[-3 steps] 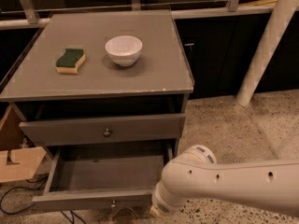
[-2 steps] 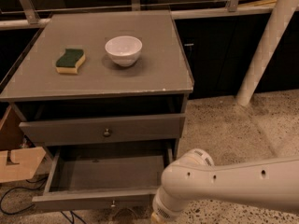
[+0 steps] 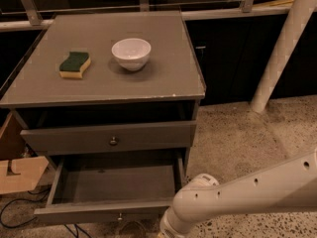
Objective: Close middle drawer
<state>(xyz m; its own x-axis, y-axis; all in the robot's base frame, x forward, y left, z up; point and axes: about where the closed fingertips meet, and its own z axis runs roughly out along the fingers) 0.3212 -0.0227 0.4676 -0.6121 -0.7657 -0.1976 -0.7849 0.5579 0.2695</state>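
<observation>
The middle drawer (image 3: pixel 106 209) is the lowest one showing on the grey cabinet (image 3: pixel 114 83). It is pulled far out, with a bare grey inside (image 3: pixel 119 182) and a tiny metal knob (image 3: pixel 119 216) on its flat front. My white arm (image 3: pixel 247 190) comes in from the lower right. My gripper (image 3: pixel 163 232) is at the bottom edge of the view, just right of the drawer front's right end, and is mostly cut off there.
Above it is a drawer front with a larger round knob (image 3: pixel 113 141), slightly out. A white bowl (image 3: pixel 131 53) and a green-and-yellow sponge (image 3: pixel 75 65) sit on the cabinet top. A cardboard box (image 3: pixel 17 175) and cables lie at the left. A white post (image 3: pixel 285 48) stands at the right.
My arm has dropped a little lower in the view near the drawer's front right corner. The drawer has not moved.
</observation>
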